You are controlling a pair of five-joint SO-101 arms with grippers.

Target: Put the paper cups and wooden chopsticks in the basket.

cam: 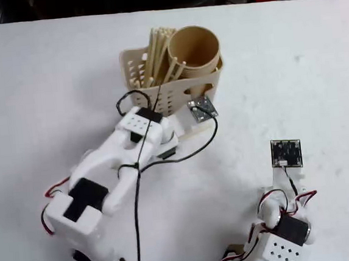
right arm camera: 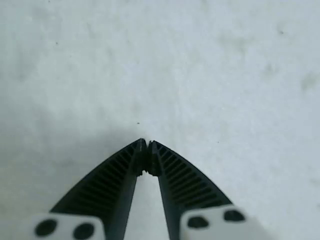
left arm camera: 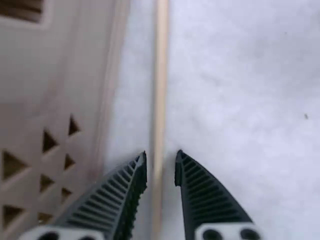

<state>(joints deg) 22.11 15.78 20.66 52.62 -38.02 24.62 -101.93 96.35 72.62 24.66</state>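
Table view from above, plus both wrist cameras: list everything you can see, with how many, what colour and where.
table: one, white, under everything.
basket: one, beige with cut-out holes, far middle of the table.
paper cups: tan, nested and upright in the basket; the exact count cannot be told.
chopsticks: several, pale wood, standing in the basket beside the cups.
loose chopstick: one, pale wood, lying on the table alongside the basket wall.
left arm: one, white, stretched to the basket's near side.
right arm: one, white, near edge, away from the basket.
left pincer: black, open, a finger on each side of the loose chopstick.
right pincer: black, shut, over bare table.
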